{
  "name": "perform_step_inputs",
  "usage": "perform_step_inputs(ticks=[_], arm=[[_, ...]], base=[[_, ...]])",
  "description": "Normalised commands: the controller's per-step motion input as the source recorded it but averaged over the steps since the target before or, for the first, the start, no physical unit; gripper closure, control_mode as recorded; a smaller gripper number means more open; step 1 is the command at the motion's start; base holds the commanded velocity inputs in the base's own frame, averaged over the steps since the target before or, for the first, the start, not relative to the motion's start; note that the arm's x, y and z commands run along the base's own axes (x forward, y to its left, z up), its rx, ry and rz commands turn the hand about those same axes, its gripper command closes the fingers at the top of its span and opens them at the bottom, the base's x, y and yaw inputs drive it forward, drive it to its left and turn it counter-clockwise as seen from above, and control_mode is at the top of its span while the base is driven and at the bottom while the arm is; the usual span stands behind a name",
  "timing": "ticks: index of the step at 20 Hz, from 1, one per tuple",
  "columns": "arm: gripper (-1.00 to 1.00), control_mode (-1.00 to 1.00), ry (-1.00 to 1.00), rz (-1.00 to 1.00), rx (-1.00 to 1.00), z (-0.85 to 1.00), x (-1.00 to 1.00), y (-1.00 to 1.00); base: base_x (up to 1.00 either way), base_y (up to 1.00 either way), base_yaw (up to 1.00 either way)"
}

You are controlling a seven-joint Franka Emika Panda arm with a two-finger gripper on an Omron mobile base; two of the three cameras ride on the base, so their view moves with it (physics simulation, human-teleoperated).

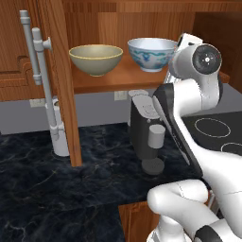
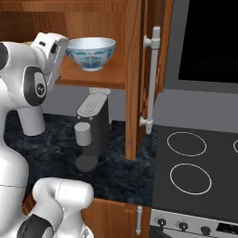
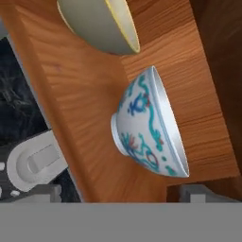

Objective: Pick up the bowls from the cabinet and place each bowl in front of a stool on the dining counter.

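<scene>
Pincer (image 3: 118, 196) is spread wide, nothing held, facing the white bowl with blue painted pattern (image 3: 150, 127) on the reddish-brown wooden cabinet shelf (image 3: 90, 99). Olive-tan glazed bowl (image 3: 101, 21) sits at 12 o'clock. I'd straddle the rim squarely before closing.

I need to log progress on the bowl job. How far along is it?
Done: the cabinet stands open. In hand: the open claw faces the white patterned bowl, not gripping it. Left: that bowl and the olive bowl both sit on the shelf; neither has been moved to the dining counter.
</scene>
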Motion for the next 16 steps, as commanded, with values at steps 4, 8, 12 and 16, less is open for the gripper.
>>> perform_step_inputs(ticks=[4, 8, 12, 16], arm=[[-1.00, -1.00, 0.22, 0.00, -0.08, -0.01, 0.31, 0.03], [-1.00, -1.00, 0.05, -0.01, -0.12, 0.05, 0.24, 0.11], [-1.00, -1.00, 0.04, -0.01, -0.12, 0.00, 0.29, 0.08], [-1.00, -1.00, 0.02, 0.00, -0.03, -0.02, 0.20, 0.00]], base=[[0.00, 0.00, 0.00], [0.00, 0.00, 0.00], [0.00, 0.00, 0.00], [0.00, 0.00, 0.00]])
